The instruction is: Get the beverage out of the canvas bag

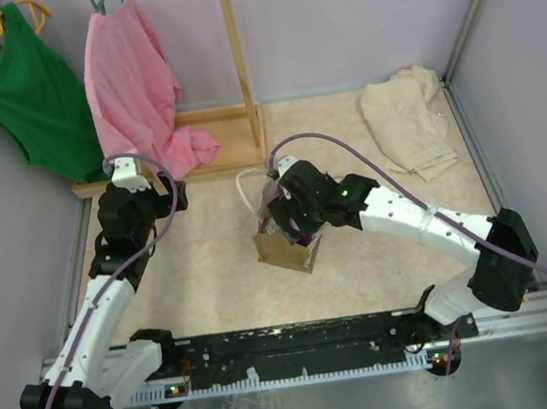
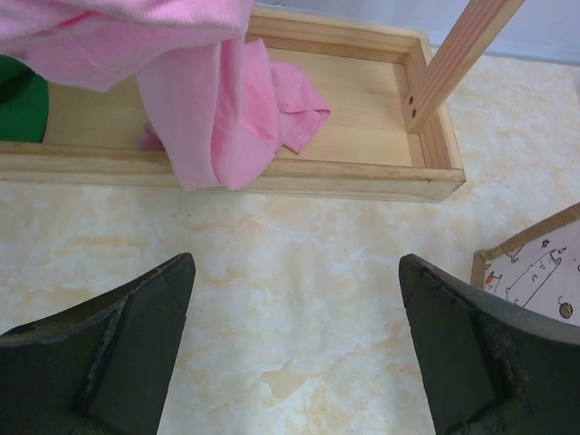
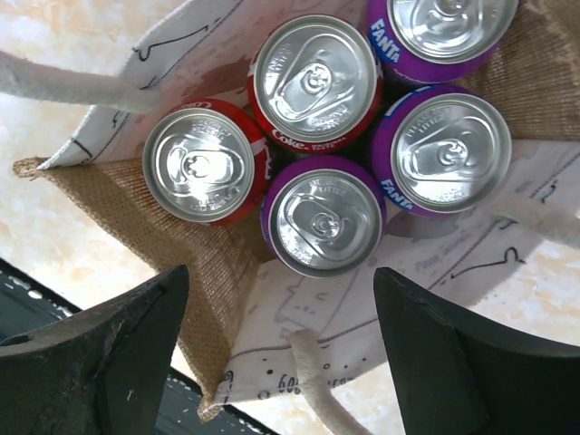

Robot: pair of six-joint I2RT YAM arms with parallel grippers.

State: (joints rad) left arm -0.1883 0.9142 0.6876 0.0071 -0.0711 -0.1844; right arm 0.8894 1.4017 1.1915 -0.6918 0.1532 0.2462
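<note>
Top view: canvas bag (image 1: 285,250) stood on bench (image 1: 202,274), mouth upward, right claw (image 1: 291,224) above it.
Left wrist: left claw (image 2: 294,272) spread wide, empty, over bench.
Right wrist: right claw spread, gripped nothing; five beverage cans (image 3: 322,217) sat upright in bag, long axes vertical, lids faced camera.

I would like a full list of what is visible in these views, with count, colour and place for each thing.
canvas bag: one, tan-brown, white handles, table centre
red cans: two, inside the bag
purple cans: three, inside the bag
pink garment: one, hanging on the rack
green garment: one, hanging far left
wooden rack: one, pale, far edge
beige cloth: one, far right corner
table: one, cream marbled
left arm: one, white and black, jaws open over bare table
right arm: one, white and black, jaws open above the cans
</note>
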